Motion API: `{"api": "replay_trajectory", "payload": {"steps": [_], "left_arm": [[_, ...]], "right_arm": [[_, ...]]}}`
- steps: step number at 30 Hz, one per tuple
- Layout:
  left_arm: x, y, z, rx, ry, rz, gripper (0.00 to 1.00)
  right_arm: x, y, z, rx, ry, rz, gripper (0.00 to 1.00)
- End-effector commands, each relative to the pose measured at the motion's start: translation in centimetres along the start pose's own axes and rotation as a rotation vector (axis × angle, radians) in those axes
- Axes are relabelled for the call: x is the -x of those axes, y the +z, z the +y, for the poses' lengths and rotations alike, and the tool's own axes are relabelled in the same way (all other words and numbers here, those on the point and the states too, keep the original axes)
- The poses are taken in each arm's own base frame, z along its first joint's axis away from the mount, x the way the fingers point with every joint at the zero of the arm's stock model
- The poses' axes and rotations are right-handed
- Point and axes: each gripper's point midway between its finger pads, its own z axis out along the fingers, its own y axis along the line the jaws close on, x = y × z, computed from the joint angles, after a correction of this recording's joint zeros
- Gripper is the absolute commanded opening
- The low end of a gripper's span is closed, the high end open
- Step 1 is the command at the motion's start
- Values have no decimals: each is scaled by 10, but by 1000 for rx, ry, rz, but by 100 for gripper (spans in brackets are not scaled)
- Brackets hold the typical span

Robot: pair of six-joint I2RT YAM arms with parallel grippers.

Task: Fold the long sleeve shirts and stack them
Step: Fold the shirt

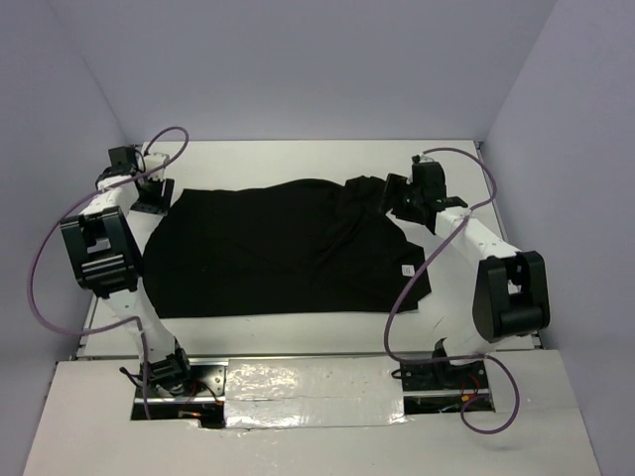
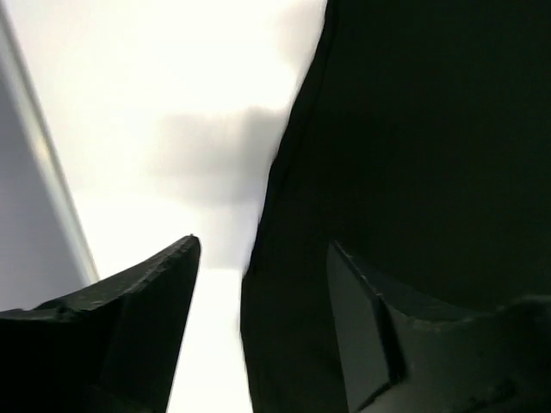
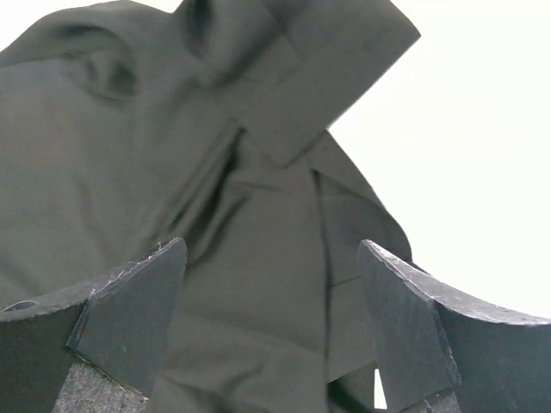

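The white table (image 1: 298, 149) carries the black long sleeve shirt (image 1: 268, 248) across its middle. The soft cloth lies flat toward the left edge and bunches toward the far right corner. Only the top view shows its whole outline; the wrist views cut it off.

The left gripper (image 2: 264, 245) stands with jaws apart, straddling the shirt's left hem; whether it touches is unclear. The right gripper (image 3: 271, 248) gapes wide, holding nothing, over creased folds and a flat sleeve end that are lost overhead. A small white square tag (image 1: 406, 270) sits near the right front corner.

A white table (image 1: 298, 159) stands between pale lavender walls (image 1: 298, 59), a crinkled silver sheet (image 1: 308, 382) along its near edge
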Motion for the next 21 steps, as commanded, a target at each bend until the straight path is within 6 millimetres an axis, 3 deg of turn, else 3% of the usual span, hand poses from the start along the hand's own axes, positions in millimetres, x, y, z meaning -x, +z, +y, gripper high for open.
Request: {"api": "replay_trajectory", "payload": {"steps": [1,4,5,8,13,14,16,17,18,21], "left_arm": [[46,16,-25,-109,59,-104,74],[85,34,-28,-92,97,-157,77],[79,53,-34,-109,101,-124,78],[78,79,-36,-120,99,-74,79],[53,109,-26,-52,72,32,78],[48,115,-28,-58,73,44,60],[45,121,-32,-71,78,44,35],[47,122,-38,-83,95,39,10],[48,122,-39,-68,110,46,0],[62,119,-36,-17,147,4,0]], "right_arm": [[6,4,1,17,-9,21,87],[-1,8,-4,1,-3,40,87],[-3,9,-5,-5,-4,42,87],[-8,10,-10,-24,1,49,87],[-12,17,-13,-31,5,71,87],[-14,22,-17,-41,7,85,87],[-9,26,-17,-48,6,84,87],[-9,31,-19,-55,9,92,87],[-3,33,-18,-51,13,82,87],[10,41,-18,-13,54,77,84]]}}
